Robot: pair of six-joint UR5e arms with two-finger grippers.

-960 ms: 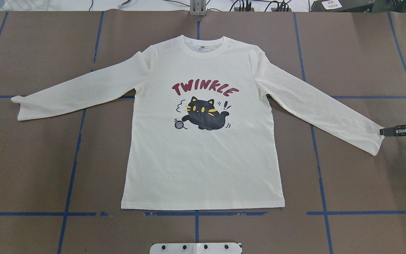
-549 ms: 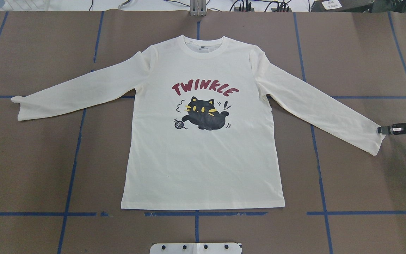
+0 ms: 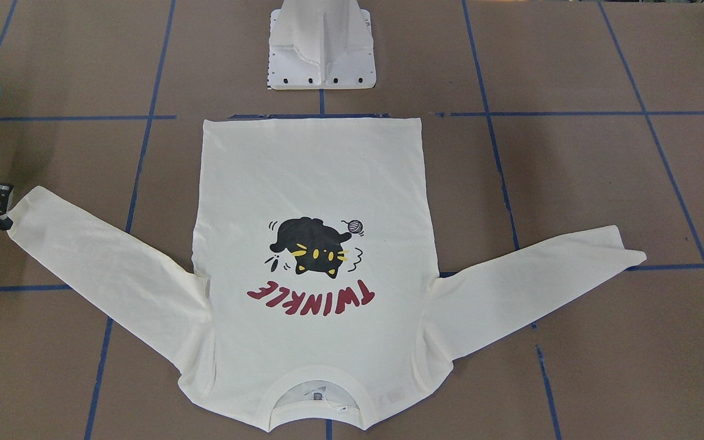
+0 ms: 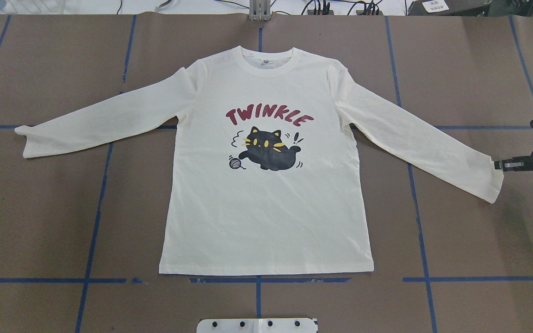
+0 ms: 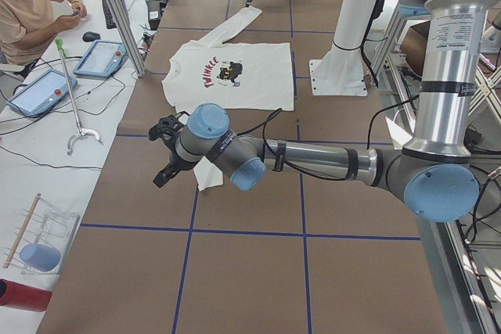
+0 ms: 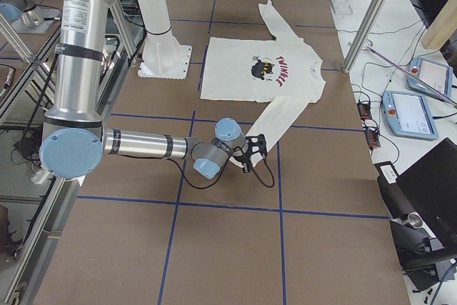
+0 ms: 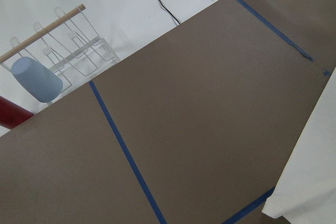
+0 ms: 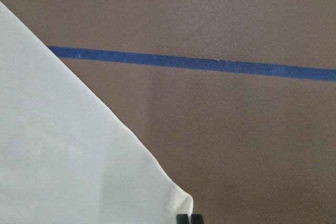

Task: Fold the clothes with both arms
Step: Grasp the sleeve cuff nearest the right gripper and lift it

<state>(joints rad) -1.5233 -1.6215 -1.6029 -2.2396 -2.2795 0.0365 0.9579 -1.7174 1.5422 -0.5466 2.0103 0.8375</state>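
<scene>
Your cream long-sleeved T-shirt (image 4: 266, 217) lies flat, cat side up, on the brown table (image 4: 40, 208). The black right gripper (image 4: 498, 164) looks pinched shut on just the cuff corner. That tiny bite could slip out when you lift. The black left gripper (image 5: 161, 154) is wide open.

Red capitals spell "TWINKLE" (image 4: 269, 116) across the chest of the T-shirt (image 4: 266, 217), at 12 o'clock of the cat print (image 4: 270, 151). From the front-facing camera the word reads upside down. The neck label (image 4: 263, 62) and the arm sticker (image 6: 78, 16) carry print too small to read.
</scene>
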